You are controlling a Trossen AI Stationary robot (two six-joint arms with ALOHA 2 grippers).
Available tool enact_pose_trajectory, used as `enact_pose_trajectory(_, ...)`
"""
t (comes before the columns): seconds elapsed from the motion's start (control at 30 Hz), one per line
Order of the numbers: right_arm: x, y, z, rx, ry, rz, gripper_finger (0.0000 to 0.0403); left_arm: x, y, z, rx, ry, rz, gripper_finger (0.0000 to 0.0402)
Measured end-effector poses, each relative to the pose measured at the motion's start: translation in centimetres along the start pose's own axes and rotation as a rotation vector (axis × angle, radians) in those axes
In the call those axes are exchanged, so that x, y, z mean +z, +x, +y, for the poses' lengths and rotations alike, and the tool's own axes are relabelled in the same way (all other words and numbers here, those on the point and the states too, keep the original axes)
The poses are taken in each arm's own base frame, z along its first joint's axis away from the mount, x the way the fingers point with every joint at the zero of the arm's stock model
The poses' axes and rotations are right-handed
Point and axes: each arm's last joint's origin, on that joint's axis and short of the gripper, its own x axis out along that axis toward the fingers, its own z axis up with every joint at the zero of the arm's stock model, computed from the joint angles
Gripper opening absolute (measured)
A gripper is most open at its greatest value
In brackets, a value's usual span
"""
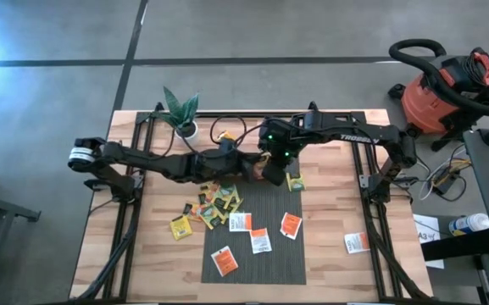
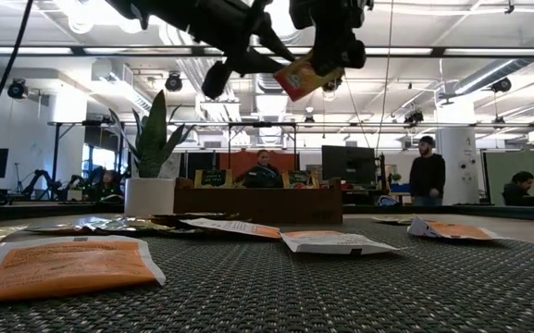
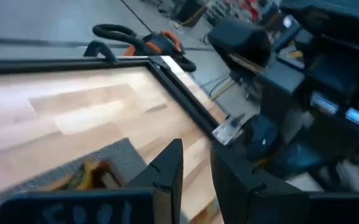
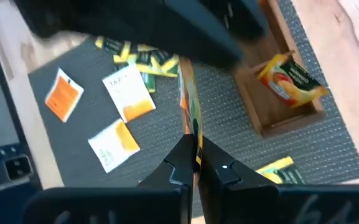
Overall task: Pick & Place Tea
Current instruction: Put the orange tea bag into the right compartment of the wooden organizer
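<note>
The right gripper [image 4: 193,163] pinches an orange sachet [image 4: 189,112] edge-on above the grey mat's [image 1: 265,263] far edge; the left gripper [image 3: 195,171], beside it, seems slightly spread.

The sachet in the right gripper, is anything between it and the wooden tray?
Nothing visible blocks it. The right gripper holds an orange and yellow sachet edge-on above the grey mat. The wooden tray lies just beyond, with sachets already in its compartments. The left gripper hangs close alongside.
</note>
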Motion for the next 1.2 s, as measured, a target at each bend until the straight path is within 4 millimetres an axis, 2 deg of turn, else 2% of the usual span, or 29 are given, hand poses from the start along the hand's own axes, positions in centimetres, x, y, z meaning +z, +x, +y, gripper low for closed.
enact_pose_trajectory(0.23,0.0,0.0,-0.1,-0.024,0.049,-0.003,0.0009,-0.1,0.3,0.0,0.028,-0.103,-0.022,0.0076)
enact_pose_trajectory(0.97,-0.4,0.0,-0.4,-0.071,0.028,0.024,0.0009,-1.3,1.3,0.5,0.044,-0.113,-0.006,0.0076)
enact_pose_trajectory(1.2,-0.3,0.0,-0.5,-0.096,-0.044,0.013,0.0009,-1.9,1.5,0.5,0.042,-0.108,0.016,0.0076)
